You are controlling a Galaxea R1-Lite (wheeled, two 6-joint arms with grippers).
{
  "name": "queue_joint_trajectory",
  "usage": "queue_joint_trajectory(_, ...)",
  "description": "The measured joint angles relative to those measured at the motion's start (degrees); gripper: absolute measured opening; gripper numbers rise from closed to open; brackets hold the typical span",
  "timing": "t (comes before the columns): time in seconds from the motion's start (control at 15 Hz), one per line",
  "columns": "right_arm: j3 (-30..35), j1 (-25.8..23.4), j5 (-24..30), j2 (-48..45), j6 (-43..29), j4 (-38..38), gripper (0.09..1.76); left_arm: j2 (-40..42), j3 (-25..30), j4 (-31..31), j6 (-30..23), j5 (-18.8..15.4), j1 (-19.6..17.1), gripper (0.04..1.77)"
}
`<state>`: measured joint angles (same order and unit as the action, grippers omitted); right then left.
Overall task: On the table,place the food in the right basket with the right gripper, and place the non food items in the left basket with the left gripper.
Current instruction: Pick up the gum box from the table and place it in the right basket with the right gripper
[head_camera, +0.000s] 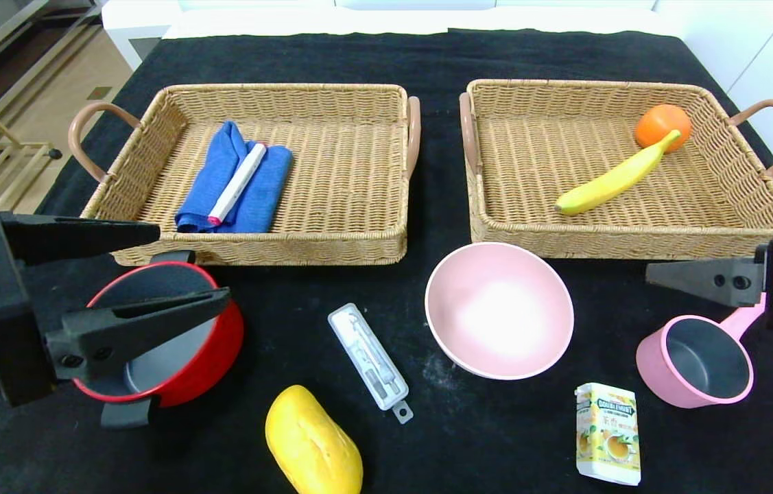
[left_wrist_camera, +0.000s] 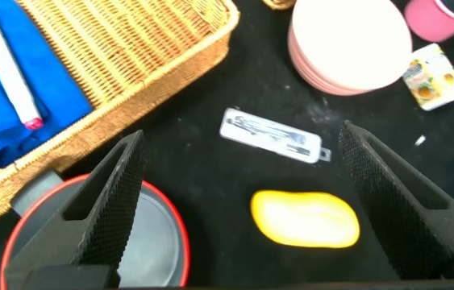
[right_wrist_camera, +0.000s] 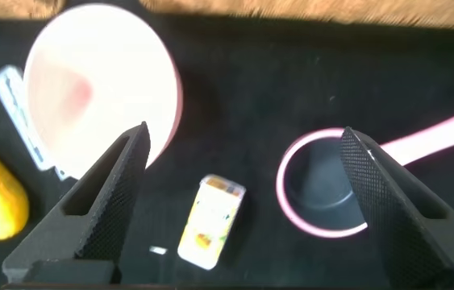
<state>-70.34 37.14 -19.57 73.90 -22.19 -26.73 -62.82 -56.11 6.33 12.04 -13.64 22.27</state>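
My left gripper (head_camera: pixel 191 264) hangs open over the red pot (head_camera: pixel 221 350) at the table's front left, holding nothing. My right gripper (right_wrist_camera: pixel 244 137) is open too, above the gap between the drink carton (head_camera: pixel 608 432) and the pink saucepan (head_camera: pixel 698 360). On the black cloth between the arms lie a yellow mango-like fruit (head_camera: pixel 313 442), a slim white case (head_camera: pixel 371 360) and a pink bowl (head_camera: pixel 499 310). The left basket (head_camera: pixel 276 89) holds a blue cloth (head_camera: pixel 259 195) and a white pen (head_camera: pixel 239 182). In the right basket (head_camera: pixel 585 86) lie a banana (head_camera: pixel 616 180) and an orange (head_camera: pixel 662 125).
The two baskets stand side by side at the back of the table (head_camera: pixel 441 68), with a narrow strip of black cloth between their handles. The pink bowl sits right against the right basket's front wall. Beyond the table's left edge is wooden floor with a rack.
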Motion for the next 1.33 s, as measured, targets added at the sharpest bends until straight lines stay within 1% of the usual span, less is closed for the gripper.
queue_joint_trajectory(0.2, -2.0, 2.9, -0.7, 2.2, -3.9, -5.2, 1.71, 0.1, 0.3, 0.0, 0.1, 0.0, 0.0, 1.72)
queue_joint_trajectory(0.47, -6.6, 6.5, -0.8, 6.0, -13.1, -15.3, 1.71, 0.2, 0.6, 0.0, 0.1, 0.0, 0.1, 1.72)
queue_joint_trajectory(0.67, -9.4, 8.7, -0.8, 9.2, -18.8, -21.1, 1.71, 0.4, 0.7, 0.0, 0.1, 0.0, 0.0, 1.72)
queue_joint_trajectory(0.87, -9.0, 9.4, -0.3, 12.0, -23.1, -22.6, 1.71, 0.5, 0.7, 0.0, 0.1, 0.1, 0.0, 1.72)
queue_joint_trajectory(1.33, -3.9, 10.2, -0.4, 14.7, -27.2, -22.1, 1.71, 0.6, 0.8, 0.0, 0.0, 0.1, 0.0, 1.72)
